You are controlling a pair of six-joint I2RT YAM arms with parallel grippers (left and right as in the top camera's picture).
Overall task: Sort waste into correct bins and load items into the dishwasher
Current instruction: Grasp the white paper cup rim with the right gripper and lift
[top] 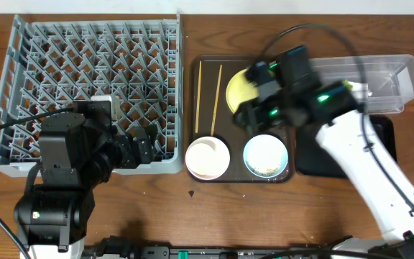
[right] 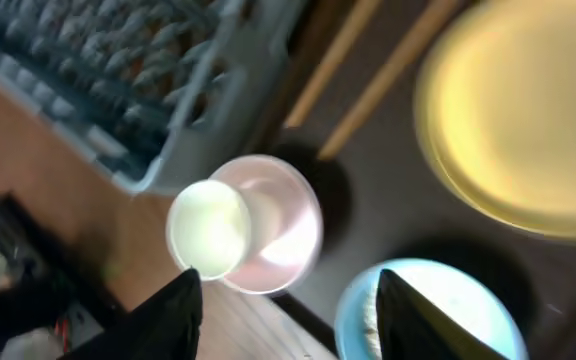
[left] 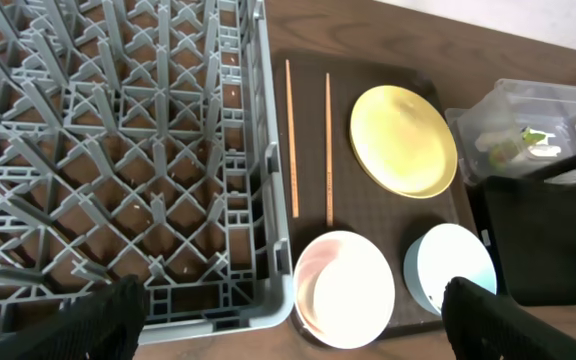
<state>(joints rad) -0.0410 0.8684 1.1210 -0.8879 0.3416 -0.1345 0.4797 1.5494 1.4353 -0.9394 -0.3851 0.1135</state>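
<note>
Plainly, the right gripper (right: 288, 278) hung open and empty, the white bowl (right: 258, 230) close at its eleven o'clock, the light blue bowl (right: 448, 305) at four, and the yellow plate (right: 518, 120) at two. The left gripper (left: 295, 292) gaped too.

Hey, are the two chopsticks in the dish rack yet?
No, both chopsticks lie side by side on the dark brown tray, between the grey dish rack and the yellow plate.

White bowl (right: 278, 228), light blue bowl (right: 478, 300), yellow plate (right: 518, 110), all blurred
</note>
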